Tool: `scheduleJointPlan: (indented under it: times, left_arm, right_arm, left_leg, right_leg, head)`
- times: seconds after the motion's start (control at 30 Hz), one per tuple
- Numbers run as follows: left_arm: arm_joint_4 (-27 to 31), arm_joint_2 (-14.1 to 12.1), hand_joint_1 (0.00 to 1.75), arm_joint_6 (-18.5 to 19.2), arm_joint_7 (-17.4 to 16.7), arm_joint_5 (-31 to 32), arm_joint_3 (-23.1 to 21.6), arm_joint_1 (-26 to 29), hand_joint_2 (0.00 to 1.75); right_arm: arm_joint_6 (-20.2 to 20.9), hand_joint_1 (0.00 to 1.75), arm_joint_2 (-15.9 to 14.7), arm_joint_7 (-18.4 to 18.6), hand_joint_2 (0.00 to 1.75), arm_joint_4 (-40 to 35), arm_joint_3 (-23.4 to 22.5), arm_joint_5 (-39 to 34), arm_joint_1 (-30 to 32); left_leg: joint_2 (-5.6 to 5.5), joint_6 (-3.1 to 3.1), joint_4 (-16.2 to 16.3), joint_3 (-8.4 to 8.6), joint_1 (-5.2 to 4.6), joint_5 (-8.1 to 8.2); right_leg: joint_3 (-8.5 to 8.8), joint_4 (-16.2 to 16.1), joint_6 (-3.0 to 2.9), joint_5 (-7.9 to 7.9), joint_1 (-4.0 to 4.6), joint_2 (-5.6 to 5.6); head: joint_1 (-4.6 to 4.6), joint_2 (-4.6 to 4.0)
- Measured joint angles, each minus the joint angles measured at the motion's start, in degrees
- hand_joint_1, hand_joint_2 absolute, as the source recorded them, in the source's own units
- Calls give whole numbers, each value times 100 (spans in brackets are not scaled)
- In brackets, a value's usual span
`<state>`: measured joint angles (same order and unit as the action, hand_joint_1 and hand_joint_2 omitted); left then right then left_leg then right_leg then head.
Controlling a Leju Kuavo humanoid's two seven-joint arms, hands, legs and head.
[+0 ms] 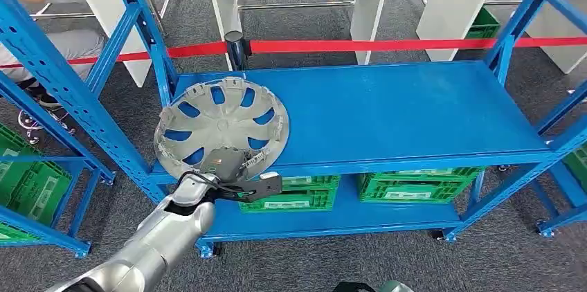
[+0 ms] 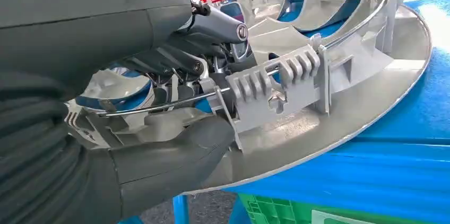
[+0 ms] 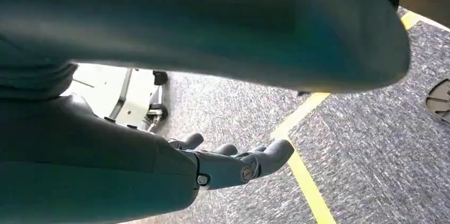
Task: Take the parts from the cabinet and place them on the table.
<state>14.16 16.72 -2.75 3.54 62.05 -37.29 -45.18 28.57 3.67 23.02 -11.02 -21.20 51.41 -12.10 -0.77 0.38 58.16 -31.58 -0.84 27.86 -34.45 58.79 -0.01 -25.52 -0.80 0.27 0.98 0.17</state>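
No legible text, brand, number or sign. White labels on the green crates below the blue shelf are too small to read; a small coloured mark on the left hand is likewise illegible.

Hubcap: near rim hidden behind the left hand. Green crates beneath the blue shelf: tops hidden by the shelf's front edge. Seated person left of the shelf: cut off by the picture's edge. Right hand: fingertips partly hidden behind its own palm.
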Motion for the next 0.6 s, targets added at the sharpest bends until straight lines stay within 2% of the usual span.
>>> scheduleJointPlan:
  times: [0.43,0.47,0.5,0.6]
  left_arm:
    - [4,2,175,-22,2,-11,0,0,175]
    - [7,2,9,-26,2,-11,0,0,175]
    - [7,2,0,-28,0,-11,0,0,175]
    - [7,-2,0,-70,-9,7,0,23,175]
  right_arm:
    - [0,0,0,4,0,0,-4,4,-24]
    - [0,0,0,7,0,0,-4,11,-24]
    - [0,0,0,7,0,0,-4,15,-24]
    - [0,0,0,15,0,0,-4,20,-28]
  left_leg:
    - [0,-1,0,-1,0,6]
    - [0,0,0,0,0,6]
    - [0,0,0,-5,0,7]
    - [0,1,0,0,0,7]
  right_leg:
    - [5,0,2,-3,0,1]
    - [5,0,2,-4,0,1]
    - [6,0,2,-4,0,0]
    - [8,0,3,-4,0,-1]
  head:
    - [0,0]
    - [0,0]
    - [0,0]
    - [0,0]
